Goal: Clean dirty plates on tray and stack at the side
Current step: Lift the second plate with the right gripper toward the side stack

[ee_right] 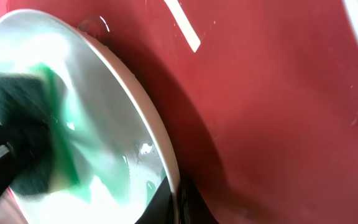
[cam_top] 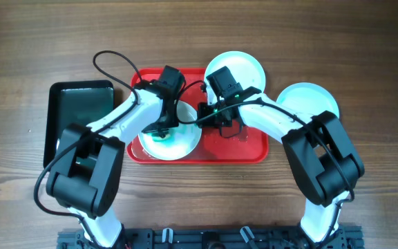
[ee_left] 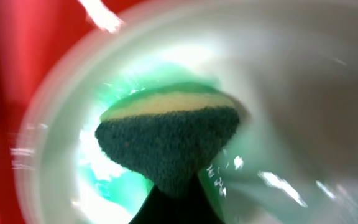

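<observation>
The wiping step is in hand on the smeared plate [cam_top: 185,145], which sits in the left front part of the red tray [cam_top: 247,149]. The left tool [cam_top: 163,127] is clamped on a sponge [ee_left: 169,140], whose dark scouring face is turned up toward the tool, left of the plate's centre, with teal smear spread around it. The right tool [ee_right: 178,202] looks pinched on the plate's rim toward the tray's middle, steadying it, though little of its fingers shows. Teal is plainly left, so the next move likely calls for more scrubbing passes before any lift to the side. A second plate [cam_top: 247,66] overlaps the tray's back edge. A third plate [cam_top: 309,97] lies on the table [cam_top: 365,41] just off the tray's right side.
</observation>
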Robot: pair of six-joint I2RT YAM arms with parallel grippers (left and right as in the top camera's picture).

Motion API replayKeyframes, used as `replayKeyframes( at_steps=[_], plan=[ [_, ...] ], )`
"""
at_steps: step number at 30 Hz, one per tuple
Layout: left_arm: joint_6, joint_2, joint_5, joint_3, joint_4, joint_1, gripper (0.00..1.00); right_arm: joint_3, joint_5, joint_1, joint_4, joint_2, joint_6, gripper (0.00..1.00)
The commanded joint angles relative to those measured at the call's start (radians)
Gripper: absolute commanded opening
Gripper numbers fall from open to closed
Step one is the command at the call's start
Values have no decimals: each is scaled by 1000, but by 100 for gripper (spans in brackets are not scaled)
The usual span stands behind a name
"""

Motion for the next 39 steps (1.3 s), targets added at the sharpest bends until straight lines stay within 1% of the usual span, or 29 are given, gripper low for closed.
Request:
replayKeyframes(
  at_steps=[1, 5, 7, 8, 10, 13, 14, 18, 19, 21, 24, 26, 27, 29, 32, 33, 35, 36, 37, 39],
  plan=[
    [131, -14, 478, 41, -6, 37, 4, 14, -100, 4, -21, 10, 4, 4],
    [130, -74, 477, 184, 24, 147, 4, 14, -113, 4, -103, -36, -47, 4],
    [121, -76, 473, 225, 44, 198, 4, 14, -64, 4, -150, -79, -52, 4],
    [98, -76, 469, 227, 58, 226, 4, 14, -16, 4, -189, -113, -67, 4],
    [74, -72, 428, 227, 46, 264, 4, 14, 104, 4, -262, -183, -73, 4],
    [74, -71, 338, 227, 23, 273, 4, 14, 372, 4, -371, -303, -73, 4],
    [74, -71, 318, 227, 23, 273, 4, 14, 489, 4, -412, -357, -74, 4],
    [63, -70, 296, 227, 23, 273, 4, 14, 731, 5, -484, -417, -72, 4],
    [63, -69, 295, 227, 23, 273, 4, 14, 767, 6, -491, -422, -72, 4],
    [63, -68, 292, 227, 23, 273, 4, 14, 841, 33, -490, -422, -72, 4],
    [63, -68, 292, 227, 23, 273, 4, 14, 1040, 158, -490, -422, -70, 4],
    [63, -68, 292, 227, 23, 273, 4, 14, 1232, 282, -485, -422, -69, 4],
    [63, -68, 292, 227, 23, 273, 4, 14, 1421, 395, -476, -422, -40, 4],
    [63, -68, 292, 227, 23, 273, 4, 14, 1545, 453, -466, -422, -40, 4],
    [63, -68, 292, 227, 22, 273, 4, 14, 1788, 546, -426, -422, -58, 4],
    [63, -68, 292, 227, 22, 273, 4, 14, 1836, 560, -407, -422, -82, 4],
    [63, -68, 292, 227, 23, 273, 4, 14, 1935, 580, -330, -422, -180, 4],
    [63, -68, 292, 227, 23, 273, 4, 14, 1940, 582, -264, -422, -279, 4],
    [63, -68, 292, 227, 22, 273, 4, 14, 1940, 582, -217, -422, -338, 4],
    [63, -68, 292, 227, 22, 273, 4, 14, 1940, 582, -140, -422, -406, 4]
  ],
)
